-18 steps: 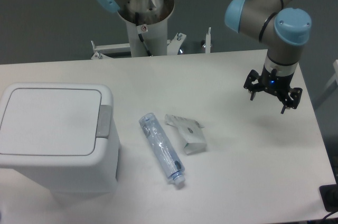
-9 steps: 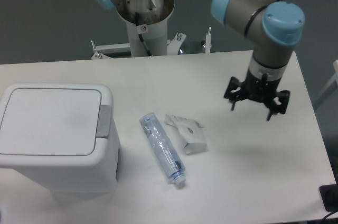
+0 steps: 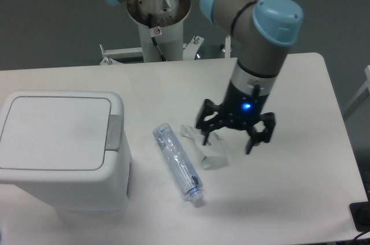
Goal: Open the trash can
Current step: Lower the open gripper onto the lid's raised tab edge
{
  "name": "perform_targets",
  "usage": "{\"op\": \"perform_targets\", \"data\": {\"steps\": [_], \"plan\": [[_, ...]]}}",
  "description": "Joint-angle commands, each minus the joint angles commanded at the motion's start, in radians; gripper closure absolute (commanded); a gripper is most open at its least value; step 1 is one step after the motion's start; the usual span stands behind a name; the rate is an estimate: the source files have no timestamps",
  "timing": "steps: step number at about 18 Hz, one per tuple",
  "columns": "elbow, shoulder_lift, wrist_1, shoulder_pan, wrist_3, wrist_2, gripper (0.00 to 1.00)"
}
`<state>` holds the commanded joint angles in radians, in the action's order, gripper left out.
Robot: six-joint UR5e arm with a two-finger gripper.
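Note:
The trash can [image 3: 60, 149] is a large white boxy bin at the left of the table, its flat lid shut, with a grey push tab [image 3: 115, 132] on its right edge. My gripper [image 3: 229, 144] is open and empty, fingers pointing down, above the table well to the right of the bin. It hangs over the right part of the crumpled white wrapper [image 3: 209, 151].
A clear plastic bottle [image 3: 177, 162] lies on the table between the bin and the wrapper, cap toward the front. The arm's base column [image 3: 157, 19] stands behind the table's far edge. The table's right edge [image 3: 341, 123] is near.
The arm has swung left and higher across the table, from near the right edge to above the wrapper. The gripper stayed open. The bin, bottle and wrapper have not moved.

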<state>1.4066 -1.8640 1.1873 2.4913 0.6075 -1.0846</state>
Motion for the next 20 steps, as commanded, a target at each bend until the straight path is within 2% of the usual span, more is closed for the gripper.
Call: {"op": "perform_targets", "data": {"steps": [4, 9, 12, 14, 17, 20], "plan": [[0.009, 0.048, -0.003, -0.043, -0.041, 0.041, 0.00], [0.009, 0.035, -0.037, -0.078, -0.139, 0.052, 0.00], [0.009, 0.039, -0.041, -0.100, -0.150, 0.052, 0.00], [0.012, 0.035, -0.087, -0.135, -0.169, 0.052, 0.00], [0.054, 0.045, -0.101, -0.141, -0.177, 0.046, 0.00], [0.060, 0.054, -0.104, -0.141, -0.181, 0.042, 0.00]]}}
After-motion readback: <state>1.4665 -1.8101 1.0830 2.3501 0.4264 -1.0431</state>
